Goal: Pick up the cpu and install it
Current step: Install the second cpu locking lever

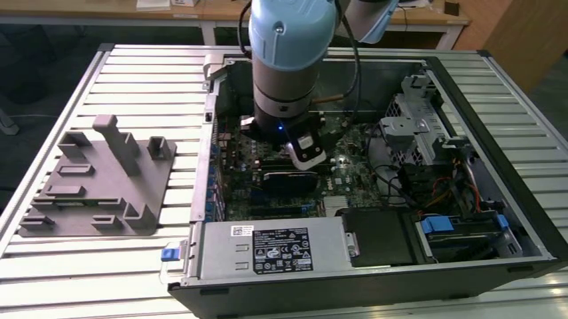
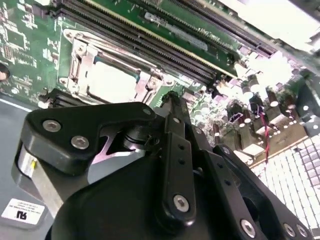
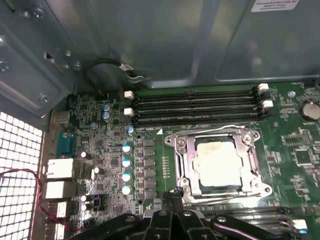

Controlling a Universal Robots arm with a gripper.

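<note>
**Desk:** What sits where, starting from the exterior view's left?

**Photographer:** One grey tray [image 1: 93, 183] with upright posts lies on the slatted table [image 1: 53, 100], well apart from the work. To its right stands one open computer case [image 1: 523, 219], and the single arm reaches down into it over the motherboard [image 3: 115, 150].

**Desk:** And the chip?

**Photographer:** There is one cpu [image 3: 220, 162], lying flat inside the one metal-framed socket [image 3: 182, 150], silver top up. It is square, so there is no long axis to speak of. A bank of memory slots [image 3: 195, 105] runs just beyond it, on the far side from the arm.

**Desk:** How does the gripper stand to it?

**Photographer:** In both wrist views the gripper [image 3: 172, 192] has its fingers drawn together with nothing between them. The tips hang just beside the socket's corner, off the chip itself, and the cpu lies a little ahead of them and to one side. I would judge the chip to be seated.
</note>
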